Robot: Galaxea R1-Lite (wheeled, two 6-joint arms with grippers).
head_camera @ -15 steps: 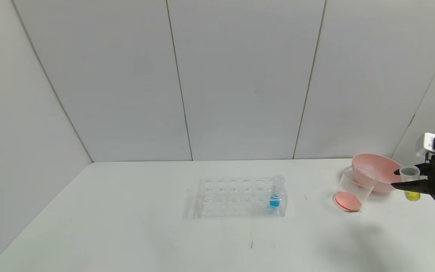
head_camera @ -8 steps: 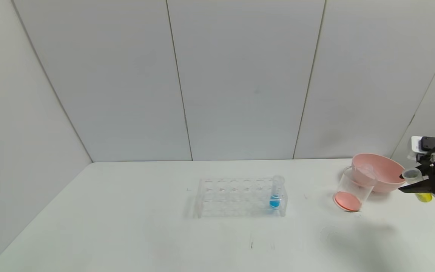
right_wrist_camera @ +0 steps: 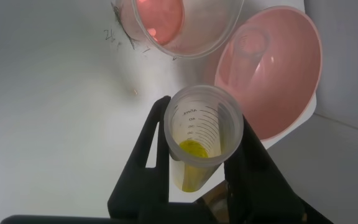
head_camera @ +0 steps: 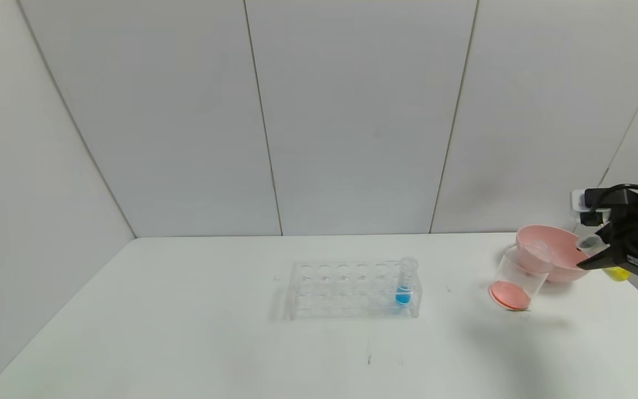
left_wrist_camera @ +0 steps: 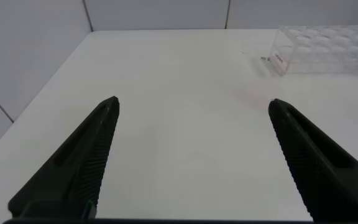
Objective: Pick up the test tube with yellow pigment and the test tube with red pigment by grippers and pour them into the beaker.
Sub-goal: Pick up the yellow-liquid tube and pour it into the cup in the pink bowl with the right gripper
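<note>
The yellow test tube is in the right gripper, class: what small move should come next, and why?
Probably carry the tube toward the beaker and bring its mouth over the rim. The right gripper is shut on the test tube with yellow pigment, which is tilted yet still holds liquid and sits beside the pink bowl, not over the beaker.

Yellow liquid in the test tube (right_wrist_camera: pixel 199 140), pink bowl (head_camera: pixel 552 252), red-orange beaker (head_camera: pixel 517 277) bottom, black end effector (right_wrist_camera: pixel 197 155)
</note>
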